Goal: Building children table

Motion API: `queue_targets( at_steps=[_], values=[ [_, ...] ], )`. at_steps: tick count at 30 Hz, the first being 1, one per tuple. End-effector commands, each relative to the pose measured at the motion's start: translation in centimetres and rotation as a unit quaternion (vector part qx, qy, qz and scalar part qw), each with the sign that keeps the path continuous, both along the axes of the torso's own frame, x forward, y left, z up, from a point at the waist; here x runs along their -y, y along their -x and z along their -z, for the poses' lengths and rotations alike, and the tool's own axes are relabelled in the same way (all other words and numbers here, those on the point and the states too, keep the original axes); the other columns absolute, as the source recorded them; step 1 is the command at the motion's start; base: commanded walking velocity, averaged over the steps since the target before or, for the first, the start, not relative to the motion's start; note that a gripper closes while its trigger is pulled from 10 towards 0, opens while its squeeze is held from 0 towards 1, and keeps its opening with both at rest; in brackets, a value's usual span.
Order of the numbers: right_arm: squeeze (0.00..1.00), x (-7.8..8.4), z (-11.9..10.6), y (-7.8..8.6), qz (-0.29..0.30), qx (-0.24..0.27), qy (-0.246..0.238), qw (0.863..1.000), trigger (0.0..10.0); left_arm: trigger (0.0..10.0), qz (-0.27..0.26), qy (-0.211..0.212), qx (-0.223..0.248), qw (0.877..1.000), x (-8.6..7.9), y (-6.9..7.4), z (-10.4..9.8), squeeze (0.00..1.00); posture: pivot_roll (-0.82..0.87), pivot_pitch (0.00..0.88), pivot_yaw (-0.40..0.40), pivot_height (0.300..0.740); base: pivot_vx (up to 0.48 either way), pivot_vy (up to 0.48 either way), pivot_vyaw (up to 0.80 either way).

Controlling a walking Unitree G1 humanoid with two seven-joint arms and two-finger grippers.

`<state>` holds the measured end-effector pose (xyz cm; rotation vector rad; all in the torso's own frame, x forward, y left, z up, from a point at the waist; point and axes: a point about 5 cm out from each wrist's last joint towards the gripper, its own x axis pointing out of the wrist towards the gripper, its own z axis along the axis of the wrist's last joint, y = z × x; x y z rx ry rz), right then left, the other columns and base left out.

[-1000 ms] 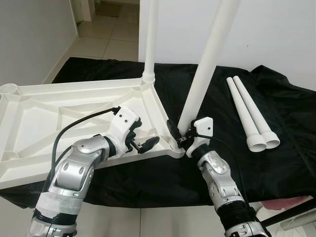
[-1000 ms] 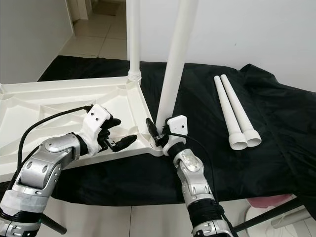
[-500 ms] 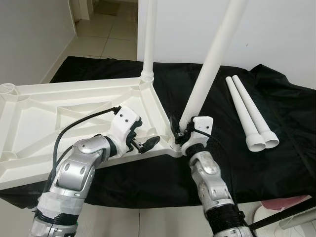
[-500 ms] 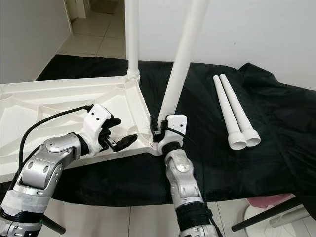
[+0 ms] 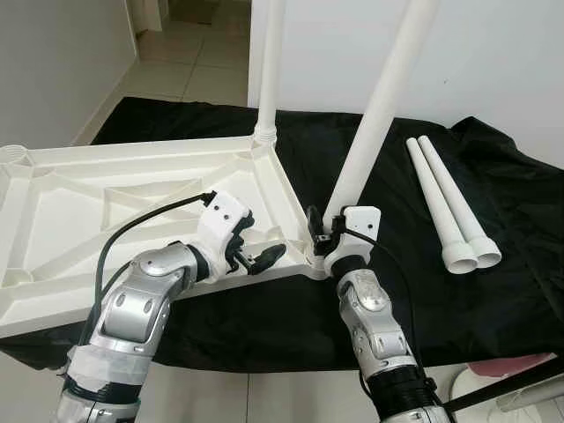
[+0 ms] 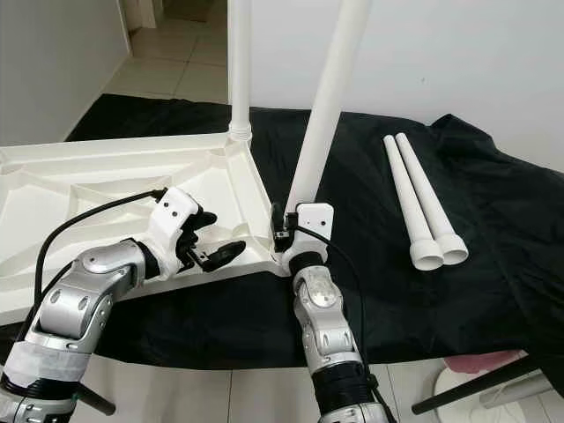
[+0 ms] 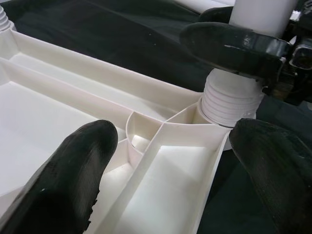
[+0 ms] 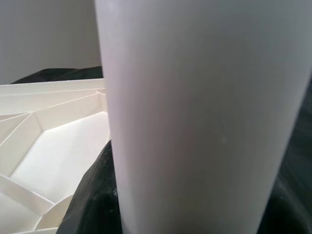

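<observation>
A white plastic tabletop (image 5: pixel 132 189) lies upside down on a black cloth. One white leg (image 5: pixel 269 70) stands upright in its far right corner. A second leg (image 5: pixel 379 97) leans to the right, its ribbed base (image 7: pixel 229 100) in the near right corner socket. My right gripper (image 5: pixel 322 240) is shut on this leg just above the base; the leg (image 8: pixel 195 122) looms close in the right wrist view. My left gripper (image 5: pixel 256 256) is open at the tabletop's near rim, left of that corner, its fingers (image 7: pixel 73 180) wide apart over the ribs.
Two spare white legs (image 5: pixel 445 203) lie side by side on the black cloth (image 5: pixel 493 300) to the right. A white wall stands behind, with tiled floor (image 5: pixel 189 70) and a doorway at the back left. A pale object (image 5: pixel 520 388) sits on the floor at the lower right.
My right forearm has swung left under the gripper, which stays shut at the leg's base. The leaning leg keeps nearly the same tilt. The left arm has not moved.
</observation>
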<state>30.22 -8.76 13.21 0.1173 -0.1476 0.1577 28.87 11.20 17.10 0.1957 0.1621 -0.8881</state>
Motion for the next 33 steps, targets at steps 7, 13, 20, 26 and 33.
queue_targets(
  at_steps=[7, 13, 20, 26, 33],
  values=[
    [0.00, 0.9, 3.8, 2.0, -0.033, -0.018, 0.050, 0.998, 10.0, 10.0, -0.054, -0.006, 0.017, 0.998, -0.5, -0.2, -0.1, 0.00, 0.07, 0.000, -0.094, 0.740, 0.000, 0.000, 0.00],
    [0.00, 2.1, 4.8, 2.6, -0.051, -0.008, 0.060, 0.997, 10.0, 10.0, -0.050, -0.008, 0.015, 0.999, -0.5, -0.1, -0.2, 0.00, 0.07, 0.003, -0.083, 0.740, 0.000, 0.000, 0.00],
    [0.00, 2.6, 5.1, 1.7, -0.058, -0.055, 0.056, 0.995, 10.0, 10.0, -0.050, -0.010, 0.014, 0.999, -0.7, -0.1, -0.2, 0.00, 0.06, 0.011, -0.073, 0.740, 0.000, 0.000, 0.00],
    [0.00, 3.1, 5.2, 0.5, -0.071, -0.102, 0.074, 0.989, 10.0, 10.0, -0.049, -0.011, 0.014, 0.999, -0.7, -0.2, -0.3, 0.00, 0.05, 0.018, -0.070, 0.740, 0.000, 0.000, 0.00],
    [0.00, 3.5, 5.3, -0.2, -0.073, -0.138, 0.038, 0.987, 10.0, 10.0, -0.052, -0.010, 0.015, 0.998, -0.7, -0.3, -0.3, 0.00, 0.06, 0.020, -0.072, 0.740, 0.000, 0.000, 0.00]
  ],
)
